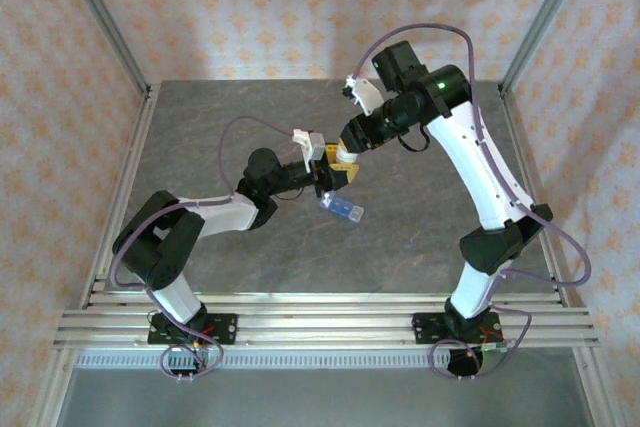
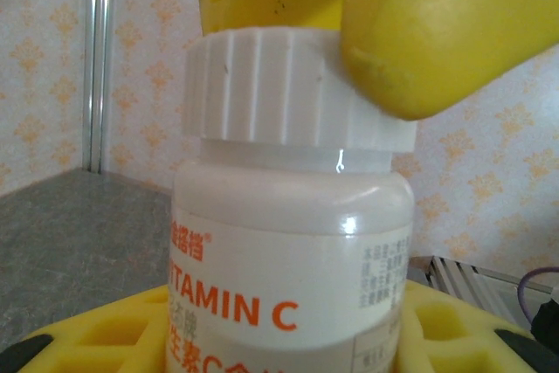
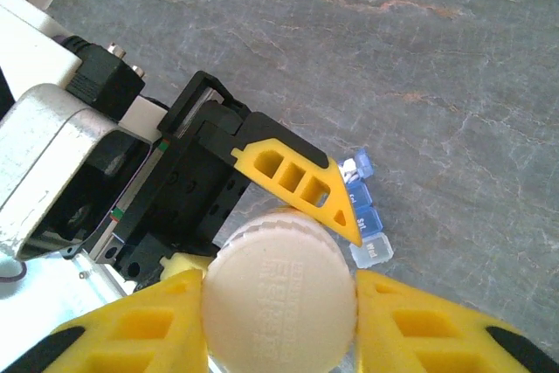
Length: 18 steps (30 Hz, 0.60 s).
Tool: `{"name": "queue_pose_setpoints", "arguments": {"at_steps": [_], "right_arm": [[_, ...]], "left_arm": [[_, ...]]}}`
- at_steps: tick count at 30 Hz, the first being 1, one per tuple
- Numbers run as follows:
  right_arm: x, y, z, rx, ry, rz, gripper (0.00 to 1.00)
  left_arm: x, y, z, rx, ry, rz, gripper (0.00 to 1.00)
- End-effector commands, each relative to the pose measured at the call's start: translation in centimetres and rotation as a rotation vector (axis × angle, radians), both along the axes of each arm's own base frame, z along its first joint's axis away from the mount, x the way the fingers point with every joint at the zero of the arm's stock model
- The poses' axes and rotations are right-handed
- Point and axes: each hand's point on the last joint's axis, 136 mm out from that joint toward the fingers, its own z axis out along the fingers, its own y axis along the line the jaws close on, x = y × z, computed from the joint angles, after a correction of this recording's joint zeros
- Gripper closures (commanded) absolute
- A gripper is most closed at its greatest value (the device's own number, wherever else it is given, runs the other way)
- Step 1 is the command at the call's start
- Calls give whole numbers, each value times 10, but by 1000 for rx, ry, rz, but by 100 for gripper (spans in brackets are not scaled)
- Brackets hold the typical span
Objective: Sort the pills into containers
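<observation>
Closest up is the white cap [image 3: 279, 290], ribbed round the edge, with the right jaws clamped on it from both sides. Under the cap is the bottle [image 2: 288, 277], a white plastic Vitamin C one. The left jaws are clamped round its body lower down, so it's pinned between both arms and, far as I can tell, held off the table [image 1: 200, 127]. The pill box [image 3: 365, 216] lies flat on the table just beside the bottle, on the side nearer the arm bases, touching nothing.

Handling-wise, the bottle looks stiff and pretty light, but the label is glossy, so I'd guess it can spin in the grip if the cap is tight. The ribs on the cap are the good bit to hold, and that's where the right jaws sit. Cap's on, so I reckon unscrewing is the step in hand. Pills are presumably inside; can't see any.

The pill box is the fiddly one: thin, light, probably skates if nudged. Take it by the long sides. Most of the lids I can see look shut.
</observation>
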Motion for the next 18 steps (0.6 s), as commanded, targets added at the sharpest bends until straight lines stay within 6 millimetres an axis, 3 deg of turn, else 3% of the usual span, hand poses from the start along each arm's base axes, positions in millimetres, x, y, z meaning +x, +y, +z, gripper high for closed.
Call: {"name": "queue_pose_setpoints", "arguments": {"at_steps": [1,5,11,18], "right_arm": [[1,-1,-11,-4,53,-59,66],[9,-2,-25,7,94,-206,70],[10,0,-54,-2,120,-403,66],[13,4,-60,6,104,-454,64]], "left_arm": [[-12,0,34,-54,-101,-24,100],[-9,2,35,-60,-109,0,100],[-6,2,33,-56,-111,16,100],[-5,1,29,-52,-105,16,100]]}}
